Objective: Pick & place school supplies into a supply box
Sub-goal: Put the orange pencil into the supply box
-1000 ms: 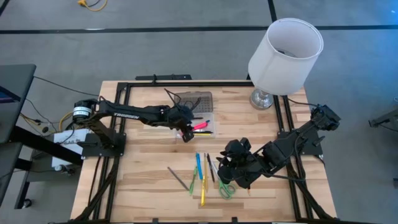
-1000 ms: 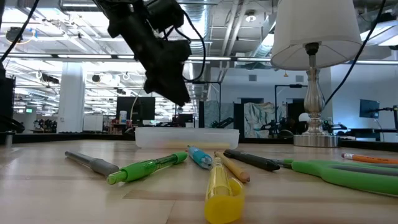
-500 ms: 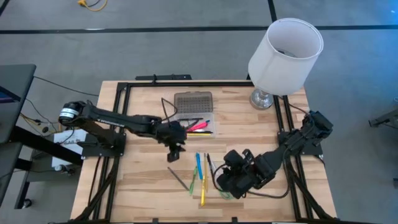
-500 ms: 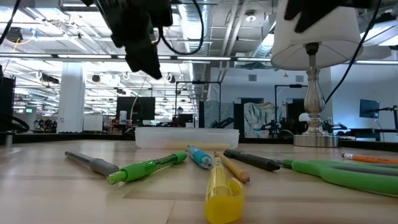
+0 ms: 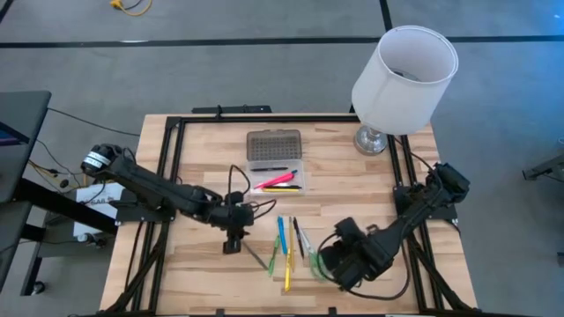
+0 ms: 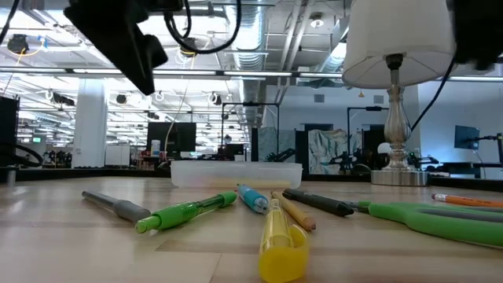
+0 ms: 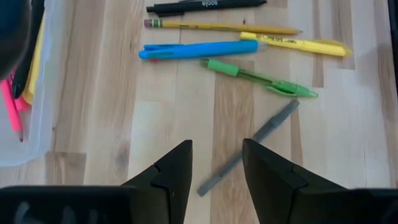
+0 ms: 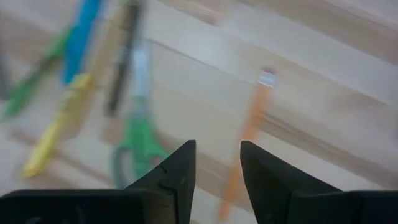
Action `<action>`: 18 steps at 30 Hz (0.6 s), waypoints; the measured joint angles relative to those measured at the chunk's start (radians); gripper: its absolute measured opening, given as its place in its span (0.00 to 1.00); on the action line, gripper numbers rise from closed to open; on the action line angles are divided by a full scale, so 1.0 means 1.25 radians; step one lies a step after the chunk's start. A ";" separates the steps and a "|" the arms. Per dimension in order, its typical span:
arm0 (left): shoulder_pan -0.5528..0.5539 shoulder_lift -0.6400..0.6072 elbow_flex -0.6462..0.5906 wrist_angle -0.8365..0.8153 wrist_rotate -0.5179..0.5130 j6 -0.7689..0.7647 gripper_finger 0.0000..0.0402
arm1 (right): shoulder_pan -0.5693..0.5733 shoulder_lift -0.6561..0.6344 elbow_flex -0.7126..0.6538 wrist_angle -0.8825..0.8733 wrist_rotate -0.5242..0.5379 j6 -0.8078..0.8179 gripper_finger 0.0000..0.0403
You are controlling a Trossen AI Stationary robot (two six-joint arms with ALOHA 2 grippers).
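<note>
While my left gripper (image 7: 216, 168) hung with fingers apart above the grey pen (image 7: 249, 147), nothing was held. Right gripper (image 8: 216, 168), also parted and empty, hovered over the scissors (image 8: 135, 148) and orange pencil (image 8: 245, 144). Box (image 5: 276, 163) lay farther back, pens inside.

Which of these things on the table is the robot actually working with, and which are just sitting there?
Part of the job: supply box, grey pen, green pen, blue pen, yellow highlighter, pencil, scissors.

Just there: lamp.
</note>
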 joint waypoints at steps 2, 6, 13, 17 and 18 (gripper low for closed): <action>-0.020 0.000 0.000 0.000 -0.024 -0.019 0.33 | 0.007 0.000 0.000 -0.045 -0.033 0.039 0.29; -0.052 0.000 0.000 0.002 -0.074 -0.051 0.33 | 0.004 0.000 -0.027 -0.011 -0.048 0.043 0.29; -0.084 0.001 0.000 0.004 -0.098 -0.091 0.33 | -0.007 0.000 -0.137 0.165 -0.061 0.019 0.29; -0.094 0.001 0.000 0.004 -0.100 -0.107 0.33 | -0.004 0.000 -0.185 0.178 -0.062 0.041 0.29; -0.096 0.001 0.000 0.005 -0.100 -0.113 0.33 | -0.002 0.000 -0.196 0.182 -0.064 0.046 0.29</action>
